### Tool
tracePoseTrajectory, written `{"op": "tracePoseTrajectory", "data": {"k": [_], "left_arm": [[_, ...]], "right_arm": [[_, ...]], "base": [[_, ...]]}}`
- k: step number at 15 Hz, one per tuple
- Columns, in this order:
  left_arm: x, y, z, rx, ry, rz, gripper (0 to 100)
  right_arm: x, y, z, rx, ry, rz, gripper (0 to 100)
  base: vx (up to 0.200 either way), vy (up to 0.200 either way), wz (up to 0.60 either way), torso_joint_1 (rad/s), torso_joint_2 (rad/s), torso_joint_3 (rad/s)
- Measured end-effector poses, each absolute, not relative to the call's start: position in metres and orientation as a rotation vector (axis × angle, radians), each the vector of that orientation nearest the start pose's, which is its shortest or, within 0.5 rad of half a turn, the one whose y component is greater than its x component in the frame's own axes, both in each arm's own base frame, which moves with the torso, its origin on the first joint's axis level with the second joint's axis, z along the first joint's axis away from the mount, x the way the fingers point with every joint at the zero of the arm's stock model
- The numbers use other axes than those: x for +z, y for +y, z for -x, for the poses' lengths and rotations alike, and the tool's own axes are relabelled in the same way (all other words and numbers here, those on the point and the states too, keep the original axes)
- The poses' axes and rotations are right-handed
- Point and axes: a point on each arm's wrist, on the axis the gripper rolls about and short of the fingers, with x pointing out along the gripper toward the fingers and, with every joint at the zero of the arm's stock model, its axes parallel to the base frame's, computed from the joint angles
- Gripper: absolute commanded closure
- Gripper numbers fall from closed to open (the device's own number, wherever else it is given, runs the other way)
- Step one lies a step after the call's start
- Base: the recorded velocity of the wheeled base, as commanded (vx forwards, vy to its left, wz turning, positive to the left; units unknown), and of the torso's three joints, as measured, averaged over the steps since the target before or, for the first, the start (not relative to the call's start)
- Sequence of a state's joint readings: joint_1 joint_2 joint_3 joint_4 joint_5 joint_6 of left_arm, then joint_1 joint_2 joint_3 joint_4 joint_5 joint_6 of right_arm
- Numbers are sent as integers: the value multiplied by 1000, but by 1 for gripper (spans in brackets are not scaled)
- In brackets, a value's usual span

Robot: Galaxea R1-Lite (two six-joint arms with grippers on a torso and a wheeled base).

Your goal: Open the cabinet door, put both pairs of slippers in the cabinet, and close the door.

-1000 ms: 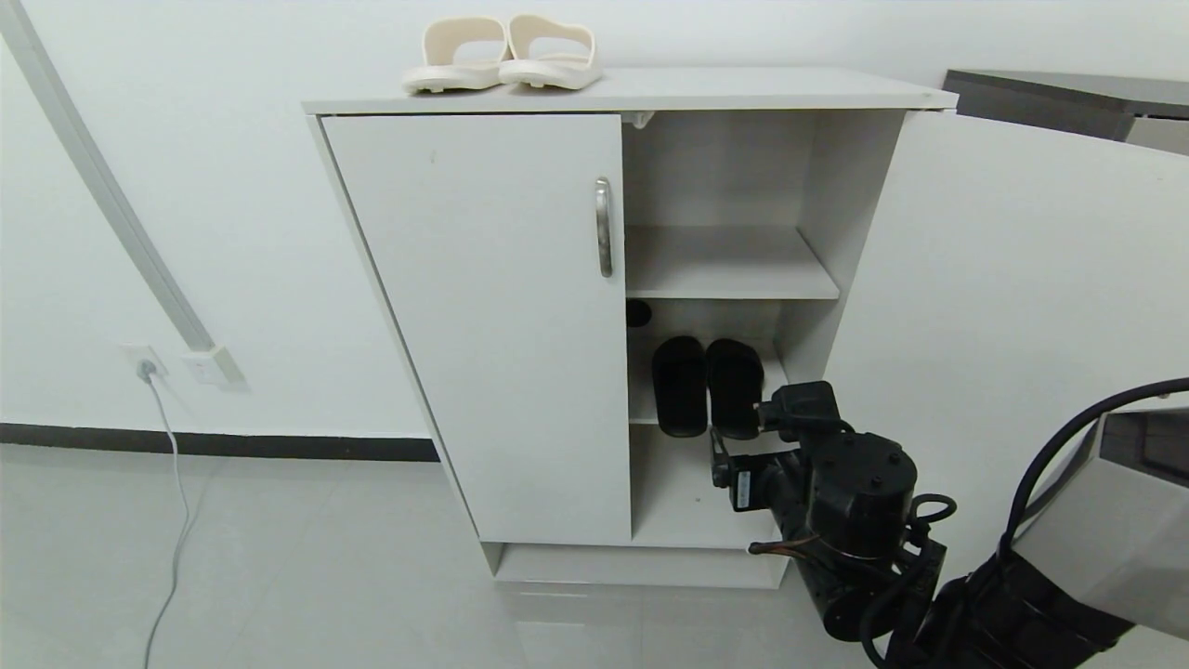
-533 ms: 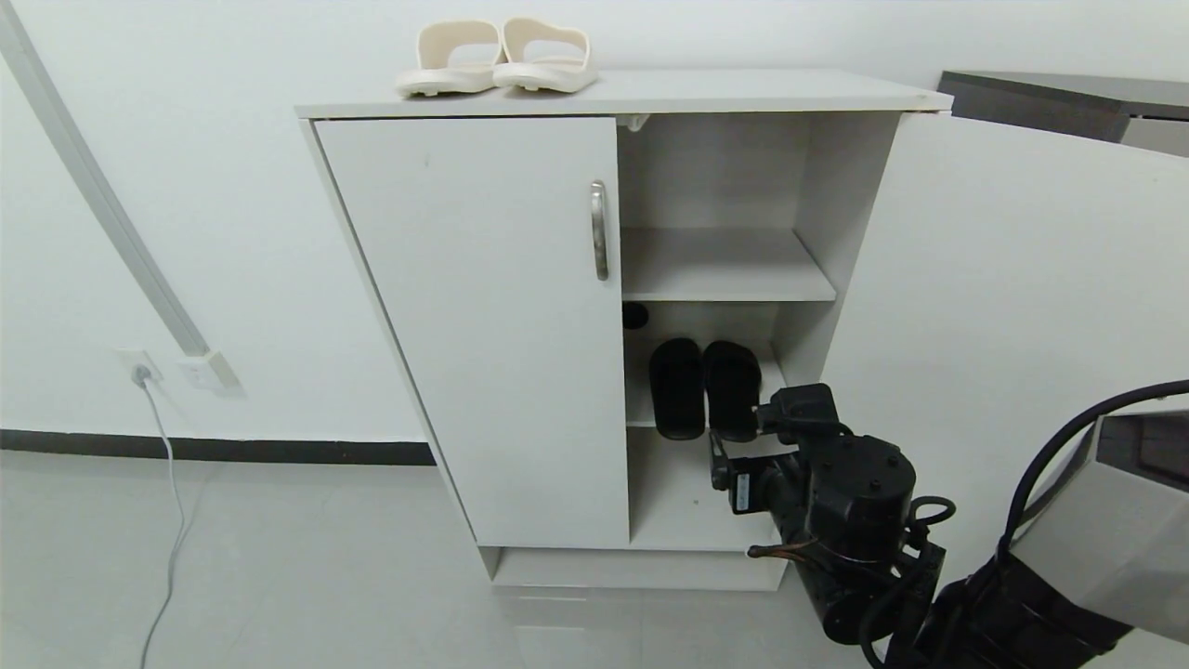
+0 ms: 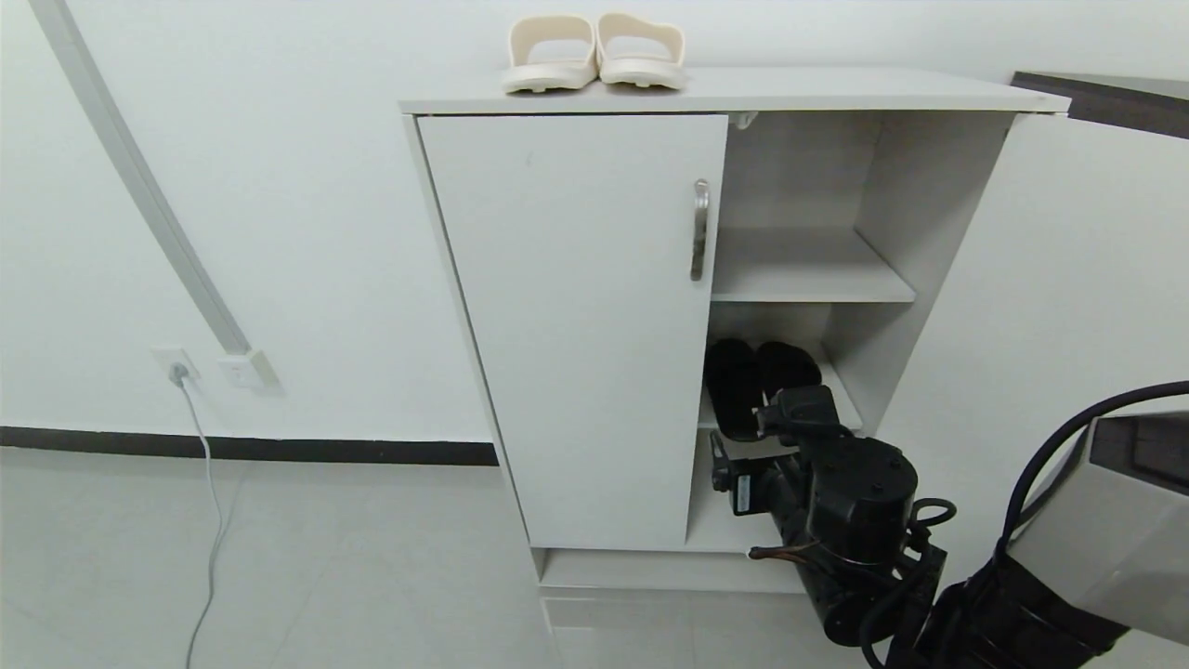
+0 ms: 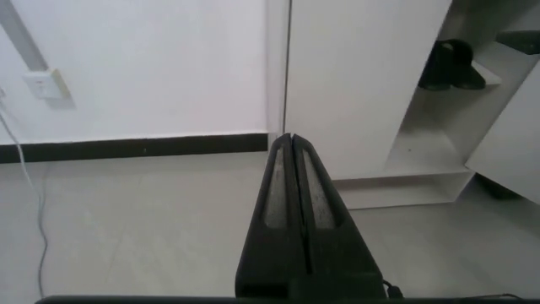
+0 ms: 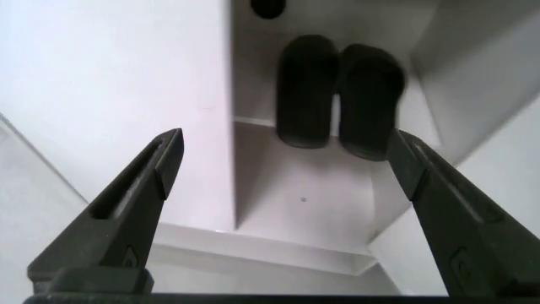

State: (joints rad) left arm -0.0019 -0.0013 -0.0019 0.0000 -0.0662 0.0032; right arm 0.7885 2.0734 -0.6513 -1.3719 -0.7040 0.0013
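Black rubber slippers [image 3: 757, 386] lie shelved in the white cabinet [image 3: 576, 325], so the right gripper [image 5: 285, 143] fingers gape released; left gripper [image 4: 292, 139] fingers are clenched, empty.

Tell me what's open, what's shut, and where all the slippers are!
Right door: open wide.
Left door: shut.
Black slippers: side by side on a shelf inside the cabinet.
Cream slippers: side by side on top of the cabinet, not yet inside.
Left hand: shut, holding nothing.
Right hand: open, holding nothing, in front of the black slippers.
Plug: in the wall socket.
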Motion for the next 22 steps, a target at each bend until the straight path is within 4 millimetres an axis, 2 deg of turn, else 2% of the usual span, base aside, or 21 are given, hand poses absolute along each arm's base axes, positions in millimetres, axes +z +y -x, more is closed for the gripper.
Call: {"op": "tracePoseTrajectory", "data": {"k": [5,15,22], "left_arm": [[76,-1,23,-68,-3,-3,100],[76,-1,23,-65,-3,-3,100],[76,-1,23,-66,-3,-3,100]], "right_arm": [[96,232,-251,85,38,35,0],[100,231,-250,96,-6,33,0],[93,229,-250,130,15,68,0]], "base": [[0,200,0,2,0,2],[0,0,0,0,0,0],[0,0,0,0,0,0]]}}
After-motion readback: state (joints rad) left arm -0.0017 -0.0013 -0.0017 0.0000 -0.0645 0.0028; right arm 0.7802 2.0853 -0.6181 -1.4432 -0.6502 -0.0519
